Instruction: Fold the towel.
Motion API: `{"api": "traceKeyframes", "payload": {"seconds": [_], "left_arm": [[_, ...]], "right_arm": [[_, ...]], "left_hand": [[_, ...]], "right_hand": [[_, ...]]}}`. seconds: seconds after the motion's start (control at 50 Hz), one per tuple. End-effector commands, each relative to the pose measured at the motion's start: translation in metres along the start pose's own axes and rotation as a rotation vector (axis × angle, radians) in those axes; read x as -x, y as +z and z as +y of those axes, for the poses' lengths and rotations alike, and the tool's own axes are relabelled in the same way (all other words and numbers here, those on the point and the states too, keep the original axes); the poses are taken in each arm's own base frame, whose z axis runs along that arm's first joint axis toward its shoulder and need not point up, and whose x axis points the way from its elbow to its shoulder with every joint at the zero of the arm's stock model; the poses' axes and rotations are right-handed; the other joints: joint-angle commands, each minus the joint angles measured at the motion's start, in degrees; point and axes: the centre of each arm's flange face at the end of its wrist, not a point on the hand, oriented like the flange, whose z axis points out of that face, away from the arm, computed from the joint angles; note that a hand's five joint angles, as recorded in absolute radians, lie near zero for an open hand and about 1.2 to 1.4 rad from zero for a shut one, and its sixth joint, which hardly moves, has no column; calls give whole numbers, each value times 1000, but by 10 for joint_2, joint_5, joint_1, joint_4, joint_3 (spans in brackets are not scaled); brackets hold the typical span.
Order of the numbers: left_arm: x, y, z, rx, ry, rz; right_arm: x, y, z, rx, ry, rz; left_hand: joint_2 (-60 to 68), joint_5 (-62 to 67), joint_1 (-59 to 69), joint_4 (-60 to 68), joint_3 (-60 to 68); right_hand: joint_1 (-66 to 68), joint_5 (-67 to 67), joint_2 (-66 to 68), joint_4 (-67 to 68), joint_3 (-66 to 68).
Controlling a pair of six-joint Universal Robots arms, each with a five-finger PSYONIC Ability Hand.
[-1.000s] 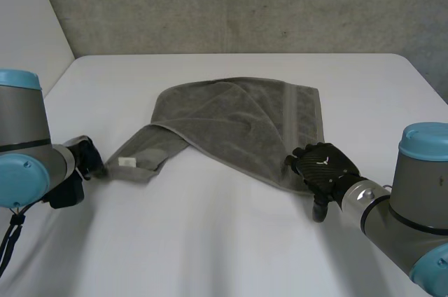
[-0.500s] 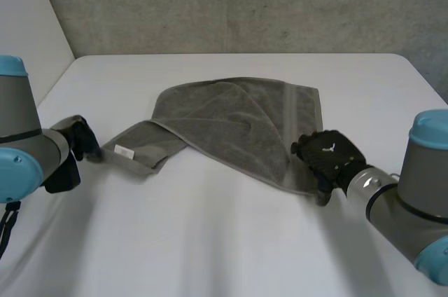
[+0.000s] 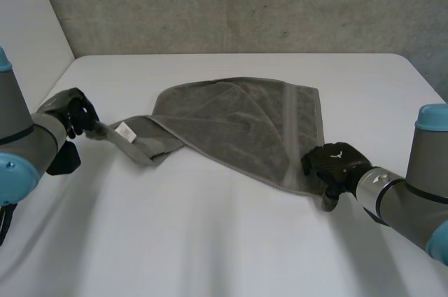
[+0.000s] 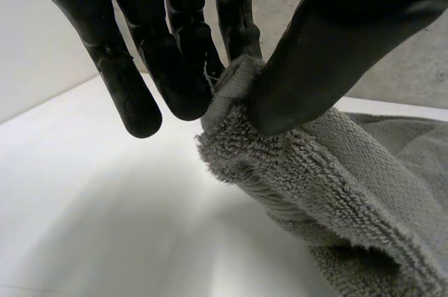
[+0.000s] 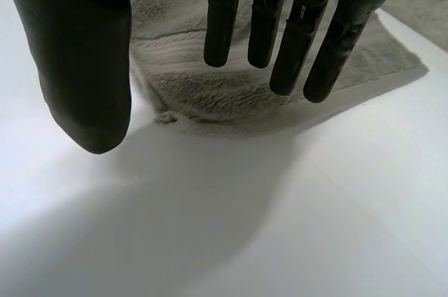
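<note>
A grey towel [image 3: 238, 125] lies crumpled on the white table [image 3: 210, 241], with one corner drawn out to the left into a narrow strip that carries a white label [image 3: 124, 129]. My left hand [image 3: 73, 116] holds the tip of that strip slightly off the table. In the left wrist view the thumb and fingers of my left hand [image 4: 147, 66] pinch the towel [image 4: 336, 192] at its corner. My right hand [image 3: 334, 164] is at the towel's near right corner. Seen from the right wrist, my right hand [image 5: 84, 66] has straight fingers and a spread thumb just above that corner of the towel [image 5: 210, 94].
A grey concrete wall [image 3: 245, 3] rises behind the table's far edge. Bare white tabletop stretches in front of the towel and to both sides of it.
My left hand has shut on the towel's left corner and pulled it back and up, stretching the strip. My right hand has barely moved and is still at the towel's near right corner.
</note>
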Motion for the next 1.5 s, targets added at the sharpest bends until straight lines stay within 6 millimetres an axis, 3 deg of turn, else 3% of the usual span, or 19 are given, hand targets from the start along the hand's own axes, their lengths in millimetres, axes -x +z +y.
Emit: {"api": "traceKeyframes", "payload": {"seconds": [0.02,0.16,0.58,0.68,0.7,0.9,0.96,0.98,1.0,1.02,1.06,1.1,1.12,1.14,1.22,1.24,1.26,1.36,1.5], "left_arm": [[0,1,8,14,53,23],[1,0,11,23,71,22],[3,0,16,37,74,17],[3,0,17,40,74,16],[3,0,17,40,74,16],[-4,-4,7,13,76,46],[-9,-8,2,-5,78,66],[-15,-12,-7,-30,77,93],[-21,-17,-17,-59,76,125],[-21,-17,-17,-60,76,126],[-33,-32,-42,-132,73,194],[-38,-40,-57,-175,72,225],[-42,-49,-72,-219,71,249],[-42,-49,-72,-219,71,249],[-50,-66,-97,-303,69,286],[-54,-77,-110,-344,69,307],[-57,-88,-122,-381,70,323],[-67,-114,-143,-439,84,393],[-81,-143,-158,-498,135,550]], "right_arm": [[1,4,4,-4,-3,1],[-1,12,6,-44,-23,24],[0,18,13,-25,-34,22],[0,18,12,-27,-34,23],[0,18,11,-33,-31,26],[-5,11,-4,-82,-23,40],[-14,5,-20,-129,-10,70],[-20,-1,-34,-169,2,91],[-20,-1,-35,-170,2,92],[-27,-11,-52,-215,20,109],[-33,-24,-71,-266,50,123],[-37,-51,-104,-356,107,98],[-37,-51,-104,-356,107,98],[-37,-51,-104,-356,107,98],[-46,-82,-139,-439,151,53],[-52,-97,-152,-481,142,72],[-52,-97,-152,-482,142,72],[-68,-161,-203,-654,76,163],[-82,-199,-231,-714,44,224]], "left_hand": [[39,67,74,22,37],[39,67,74,22,37],[39,67,74,22,37],[39,67,74,22,37],[39,67,74,22,37],[39,67,74,22,37],[39,67,74,22,37],[39,67,74,22,37],[39,67,74,22,37],[39,67,74,22,37],[39,67,74,22,37],[39,67,74,22,37],[39,67,74,22,37],[39,67,74,22,37],[39,67,74,22,37],[39,67,74,22,37],[39,67,74,22,37],[39,67,74,22,37],[39,67,74,22,37]], "right_hand": [[18,17,26,24,21],[138,136,145,144,140],[116,115,123,122,118],[348,347,356,354,351],[488,486,495,493,490],[489,487,496,495,491],[489,487,496,495,491],[489,487,496,495,491],[489,487,496,495,491],[489,487,496,495,491],[489,487,496,495,491],[489,487,496,495,491],[489,487,496,495,491],[489,487,496,495,491],[489,487,496,495,491],[489,487,496,495,491],[489,487,496,495,491],[489,487,496,495,491],[489,487,496,495,491]]}}
